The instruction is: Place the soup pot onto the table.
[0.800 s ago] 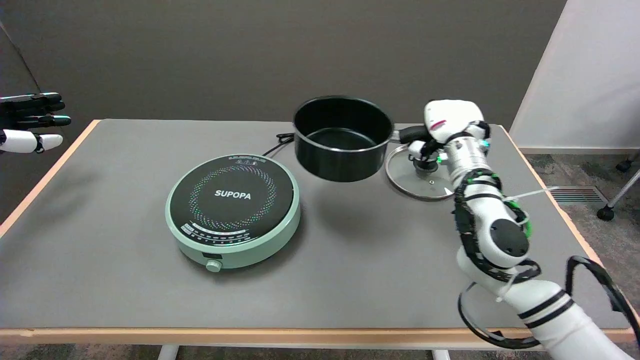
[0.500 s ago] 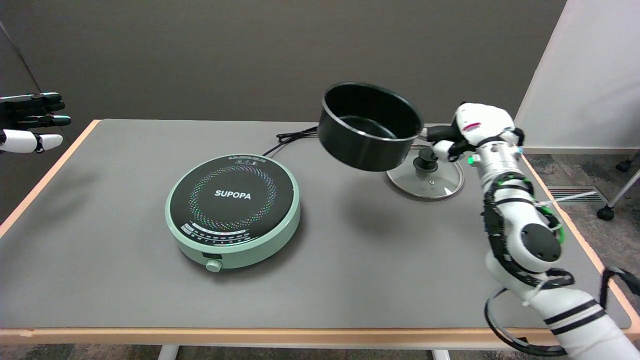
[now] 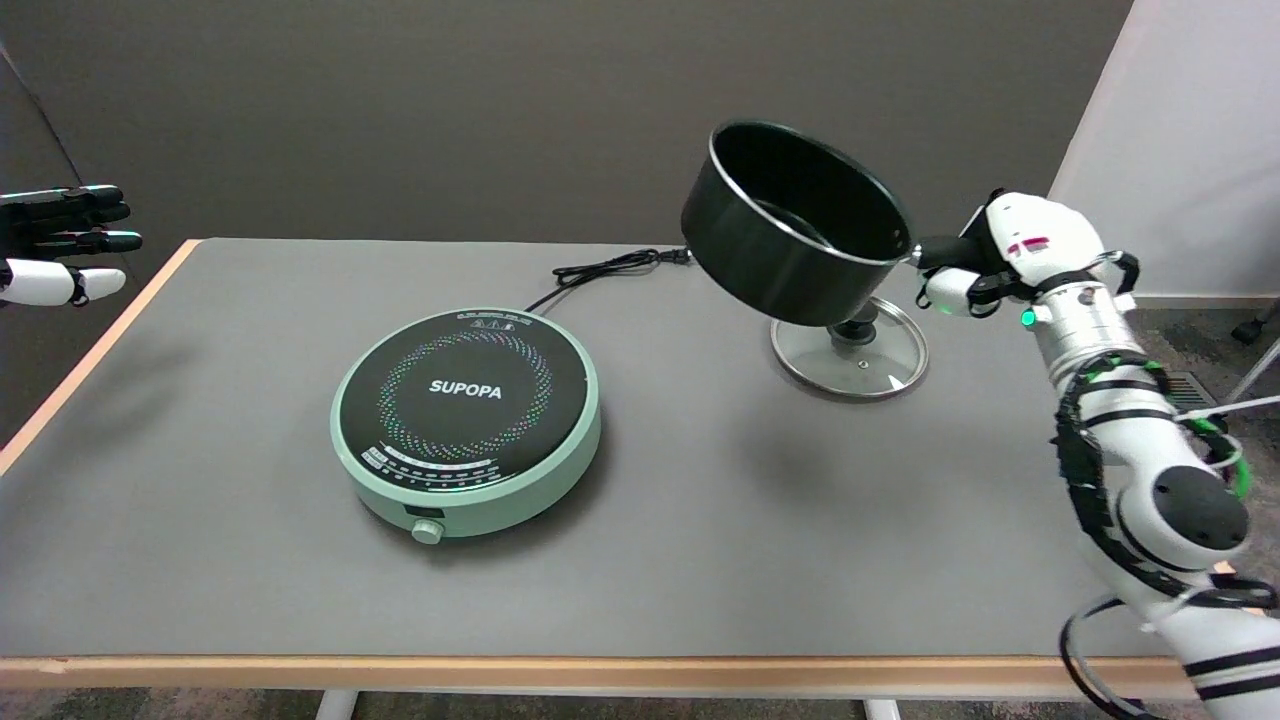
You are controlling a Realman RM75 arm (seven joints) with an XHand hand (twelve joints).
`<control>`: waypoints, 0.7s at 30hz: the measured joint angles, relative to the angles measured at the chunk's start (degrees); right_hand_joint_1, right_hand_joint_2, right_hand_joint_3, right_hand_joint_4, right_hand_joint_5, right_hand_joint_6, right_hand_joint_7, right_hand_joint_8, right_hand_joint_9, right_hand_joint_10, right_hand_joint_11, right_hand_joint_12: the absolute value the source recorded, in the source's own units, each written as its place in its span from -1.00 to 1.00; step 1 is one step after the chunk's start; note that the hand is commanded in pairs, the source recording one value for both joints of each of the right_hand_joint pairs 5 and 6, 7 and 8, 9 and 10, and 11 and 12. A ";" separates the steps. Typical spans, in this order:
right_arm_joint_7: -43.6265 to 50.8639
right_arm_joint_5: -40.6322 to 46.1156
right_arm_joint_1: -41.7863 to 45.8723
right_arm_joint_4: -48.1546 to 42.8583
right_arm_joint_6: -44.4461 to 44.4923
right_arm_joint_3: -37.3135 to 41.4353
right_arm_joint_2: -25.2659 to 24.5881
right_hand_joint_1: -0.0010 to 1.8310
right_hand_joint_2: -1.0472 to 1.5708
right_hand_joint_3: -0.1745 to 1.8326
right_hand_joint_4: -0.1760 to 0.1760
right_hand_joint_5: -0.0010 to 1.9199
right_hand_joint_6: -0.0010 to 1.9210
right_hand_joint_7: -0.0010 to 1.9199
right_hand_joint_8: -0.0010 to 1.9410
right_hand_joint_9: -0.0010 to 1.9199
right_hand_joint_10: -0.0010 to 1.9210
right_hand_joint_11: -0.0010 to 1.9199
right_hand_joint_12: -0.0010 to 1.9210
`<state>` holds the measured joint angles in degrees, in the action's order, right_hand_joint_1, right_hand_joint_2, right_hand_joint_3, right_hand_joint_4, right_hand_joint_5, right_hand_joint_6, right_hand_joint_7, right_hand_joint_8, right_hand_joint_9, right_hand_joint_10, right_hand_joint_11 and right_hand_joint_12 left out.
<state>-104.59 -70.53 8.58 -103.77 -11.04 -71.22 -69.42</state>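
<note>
The black soup pot (image 3: pixel 790 235) hangs in the air above the back right of the grey table (image 3: pixel 700 540), tilted so its opening faces up and toward me. My right hand (image 3: pixel 1005 255) grips its black handle from the right. The pot partly hides the glass lid (image 3: pixel 850 350) that lies flat on the table below it. Nothing is inside the pot.
A mint-green induction cooker (image 3: pixel 467 420) marked SUPOPA sits left of centre, its black cord (image 3: pixel 610 268) running to the back. The idle left hand (image 3: pixel 60 243) hovers at the upper left. The table's right edge lies close under my right arm.
My right hand has carried the pot up and to the right, away from the cooker. The pot has tilted more and now hangs over the glass lid.
</note>
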 measured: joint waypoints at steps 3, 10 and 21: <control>-3.74 -0.73 1.61 -0.77 2.93 2.44 0.64 -0.01 0.51 0.07 -0.33 0.98 0.98 0.98 0.96 0.98 0.98 0.98 0.98; -9.41 -1.83 4.48 -1.81 7.26 6.10 2.38 0.00 0.51 0.07 -0.31 0.99 0.98 0.99 0.96 0.99 0.98 0.99 0.98; -13.68 -4.62 7.47 -0.91 10.44 8.11 6.97 -0.03 0.51 0.11 -0.11 1.00 1.00 1.00 0.98 1.00 1.00 1.00 1.00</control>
<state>-118.27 -75.14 16.05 -104.68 -0.59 -63.11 -62.45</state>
